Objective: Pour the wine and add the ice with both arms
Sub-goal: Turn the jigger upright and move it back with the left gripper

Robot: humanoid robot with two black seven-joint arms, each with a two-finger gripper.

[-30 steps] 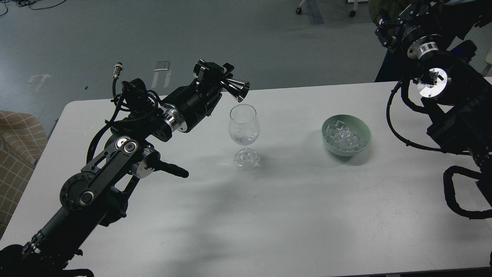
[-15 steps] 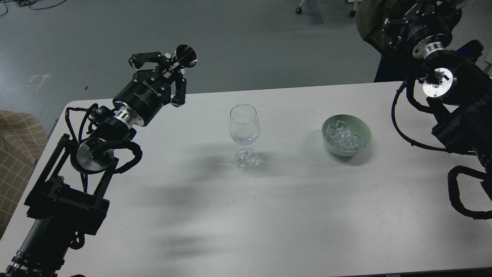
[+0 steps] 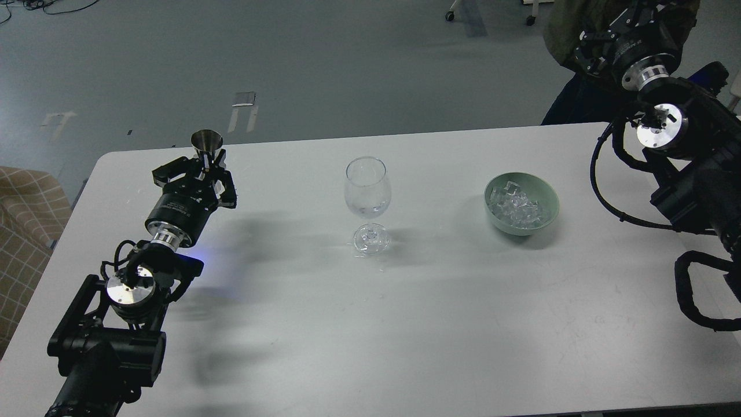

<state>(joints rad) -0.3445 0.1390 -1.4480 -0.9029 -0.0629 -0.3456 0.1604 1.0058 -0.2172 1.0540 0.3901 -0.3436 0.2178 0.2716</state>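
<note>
A clear stemmed wine glass [image 3: 367,188] stands upright at the table's middle, with a little clear wine [image 3: 369,209] low in its bowl. A pale green bowl [image 3: 549,201] to its right holds many clear ice cubes [image 3: 518,207]. My left gripper [image 3: 204,169] is near the table's back left corner, far left of the glass. It is shut on a shiny metal jigger [image 3: 206,142], held upright with its mouth up. My right gripper [image 3: 605,36] is raised beyond the table's back right corner, dark against a dark background, its fingers not distinguishable.
The white table [image 3: 405,324] has its back edge just behind the jigger. A checked cushion [image 3: 23,231] lies off the left edge. The right arm's cable loops [image 3: 694,301] hang over the table's right side. Grey floor lies behind.
My left arm has swung the jigger away from over the glass, back to the left and down, turning it from tipped to upright. The right arm has barely moved.
</note>
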